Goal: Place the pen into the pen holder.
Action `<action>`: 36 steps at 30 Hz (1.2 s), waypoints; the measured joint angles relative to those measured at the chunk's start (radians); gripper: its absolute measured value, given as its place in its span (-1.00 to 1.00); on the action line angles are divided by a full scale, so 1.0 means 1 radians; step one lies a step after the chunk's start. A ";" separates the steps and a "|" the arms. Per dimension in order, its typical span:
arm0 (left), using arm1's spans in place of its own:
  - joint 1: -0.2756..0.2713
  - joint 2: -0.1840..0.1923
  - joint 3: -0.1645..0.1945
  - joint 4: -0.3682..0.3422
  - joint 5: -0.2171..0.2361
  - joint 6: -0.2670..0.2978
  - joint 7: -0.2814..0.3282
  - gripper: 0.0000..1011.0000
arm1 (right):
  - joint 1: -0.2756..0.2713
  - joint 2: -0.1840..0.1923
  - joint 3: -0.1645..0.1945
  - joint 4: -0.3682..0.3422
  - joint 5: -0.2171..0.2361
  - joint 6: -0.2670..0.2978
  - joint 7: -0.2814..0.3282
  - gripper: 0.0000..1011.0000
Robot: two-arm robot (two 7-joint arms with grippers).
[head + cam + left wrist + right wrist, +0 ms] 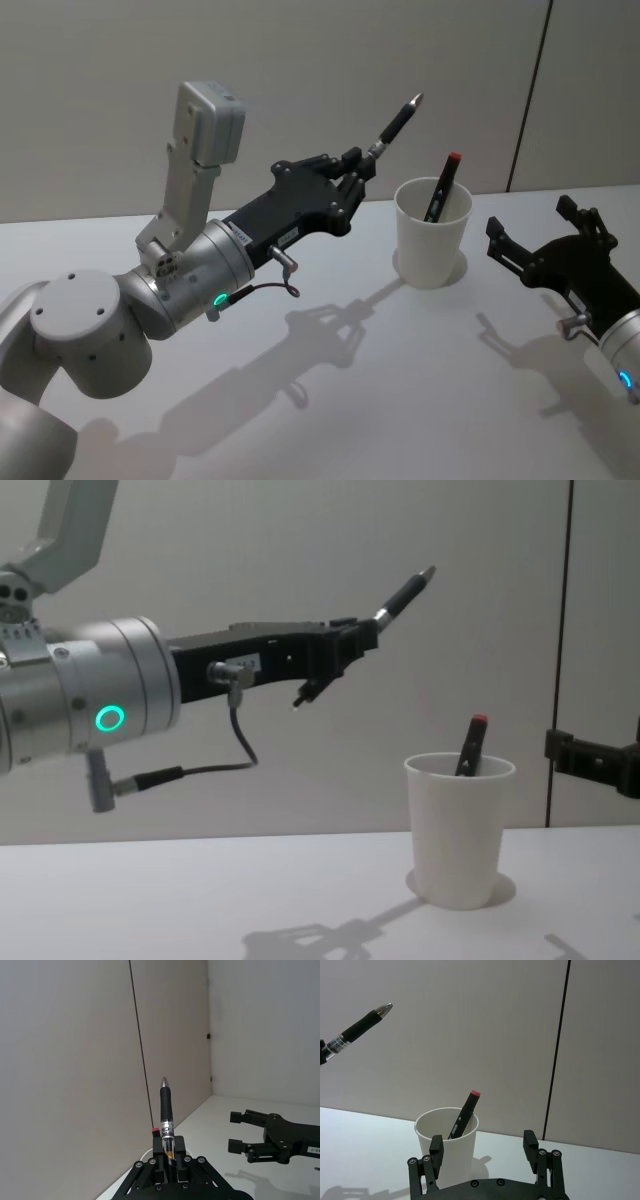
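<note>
My left gripper (357, 172) (362, 632) (170, 1152) is raised above the table, shut on a black pen (397, 123) (404, 589) (166, 1110) (355, 1032) whose silver tip points up and away. The white pen holder (432, 233) (458, 827) (448, 1147) stands on the table to the right of and below that pen. A black marker with a red cap (442, 188) (470, 747) (464, 1115) leans inside it. My right gripper (540, 240) (482, 1152) hovers open just right of the cup, with nothing between its fingers (242, 1132).
The white table (380, 400) runs up to a grey wall with a dark vertical seam (530, 95). Shadows of both arms lie on the table surface in front of the cup.
</note>
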 joint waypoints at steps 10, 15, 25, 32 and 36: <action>-0.006 -0.005 0.005 0.001 -0.006 0.007 -0.040 -0.74 | 0.000 0.000 0.000 0.000 0.000 0.000 0.000 0.98; -0.010 -0.005 0.007 0.001 -0.015 0.013 -0.073 -0.74 | 0.000 0.000 0.000 0.000 0.000 0.000 0.000 0.98; -0.015 -0.006 0.013 0.004 -0.031 0.026 -0.131 -0.74 | 0.000 0.000 0.000 0.000 0.000 0.000 0.000 0.98; -0.016 -0.009 0.020 0.006 -0.031 0.032 -0.145 -0.74 | 0.000 0.000 0.000 0.000 0.000 0.000 0.000 0.98; -0.016 -0.010 0.022 0.007 -0.030 0.035 -0.149 -0.74 | 0.000 0.000 0.000 0.000 0.000 0.000 0.000 0.98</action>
